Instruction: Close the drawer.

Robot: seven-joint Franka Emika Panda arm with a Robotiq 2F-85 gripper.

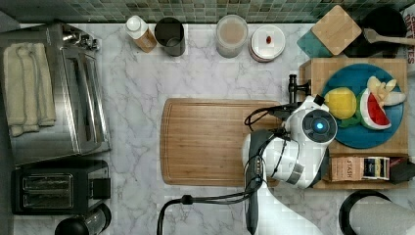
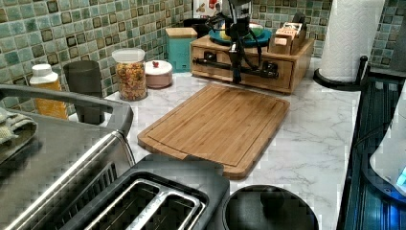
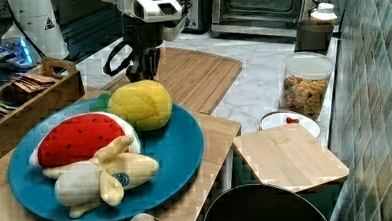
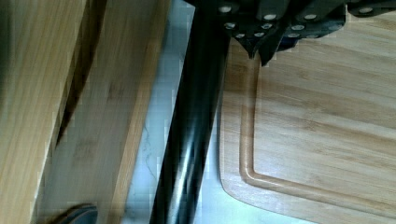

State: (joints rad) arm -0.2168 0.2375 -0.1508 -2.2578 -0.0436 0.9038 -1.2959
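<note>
mostly i'm working from partial sights. the light-wood drawer (image 2: 249, 72) with its long black bar handle (image 2: 239, 66) sits low in the front of the wooden organiser box (image 2: 299, 57), at the far end of the big grooved bamboo cutting board (image 2: 220, 122) in the left view; it looks nearly flush, with a thin dark gap showing in the wrist view. the black robot gripper (image 2: 235, 76) hangs right at the bar, and its fingers are together; the arm's white body (image 1: 306, 142) covers them from above but they show above the yellow plush fruit (image 3: 141, 104) on the blue round plate (image 3: 185, 146) in the right view.
</note>
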